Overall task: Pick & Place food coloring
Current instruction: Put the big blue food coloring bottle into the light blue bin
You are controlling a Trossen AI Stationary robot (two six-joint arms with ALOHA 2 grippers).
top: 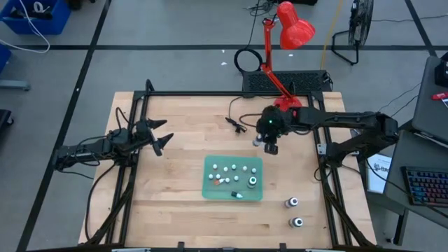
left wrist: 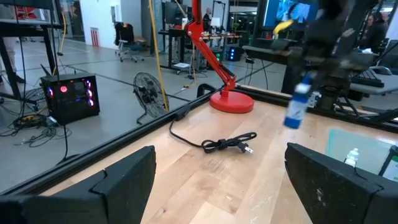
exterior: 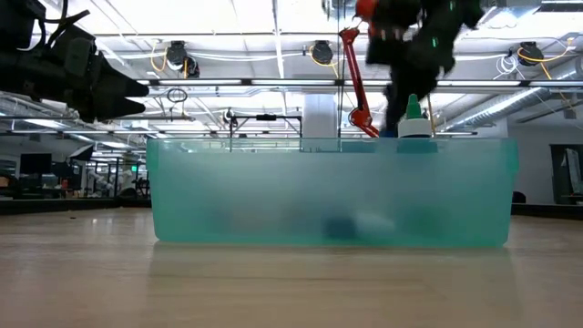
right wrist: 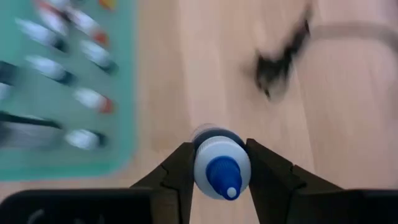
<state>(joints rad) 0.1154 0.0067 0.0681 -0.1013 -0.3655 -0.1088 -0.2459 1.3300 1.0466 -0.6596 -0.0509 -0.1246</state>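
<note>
Jaws of the left gripper (top: 162,137) stand spread wide with nothing between them, hanging over the left part of the tabletop (top: 175,203), well apart from everything else. Just right of centre lies the translucent green tray (top: 208,190); in it I count about nine tiny white-capped bottles (top: 234,168), one lying on its side near the tray's front edge, plus one larger green-tipped bottle (top: 252,182) at its right side. Beyond the tray, a black cable (top: 236,124) lies loose on the wood. Right of the cable, the right gripper (right wrist: 222,167) is raised above the tabletop, its jaws pinching one blue-tipped food coloring bottle (right wrist: 222,169) from both sides, beyond the tray's far right corner. Behind it stands one red desk lamp (top: 288,31). Furthest right, two larger white-topped bottles (top: 292,203) stand upright on bare wood near the front right corner.
</note>
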